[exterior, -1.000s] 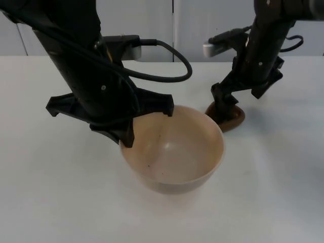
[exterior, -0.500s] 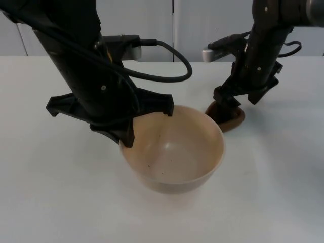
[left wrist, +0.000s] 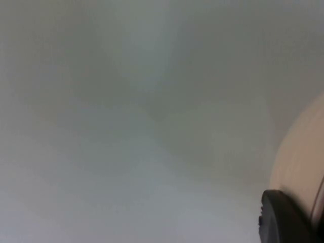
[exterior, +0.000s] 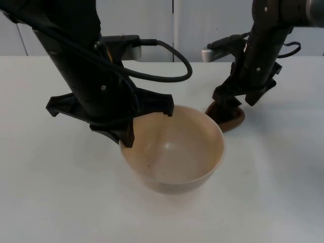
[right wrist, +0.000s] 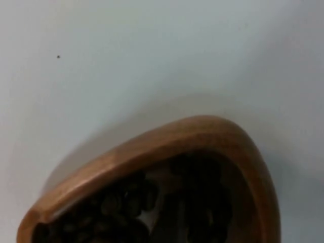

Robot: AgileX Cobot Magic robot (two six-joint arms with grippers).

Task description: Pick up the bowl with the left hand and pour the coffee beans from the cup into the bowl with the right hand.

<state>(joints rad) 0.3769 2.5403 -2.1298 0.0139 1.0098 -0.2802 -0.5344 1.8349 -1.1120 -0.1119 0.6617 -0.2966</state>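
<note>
A large beige bowl [exterior: 174, 152] is in the middle of the table, and my left gripper [exterior: 126, 135] is shut on its left rim. In the left wrist view the bowl's rim [left wrist: 298, 162] runs beside a black fingertip [left wrist: 281, 220]. I cannot tell whether the bowl rests on the table or hangs just above it. Behind the bowl's right side stands a small brown wooden cup [exterior: 230, 119] full of coffee beans [right wrist: 121, 205]. My right gripper [exterior: 224, 109] comes down onto the cup's rim, closing on it, with one finger inside among the beans.
The white table top [exterior: 61, 192] has free room in front and on both sides. The grey partition wall [exterior: 212, 20] closes the far edge behind the arms.
The right arm's wrist has shifted slightly down over the cup. The cup, the bowl and the left arm have stayed in place.
</note>
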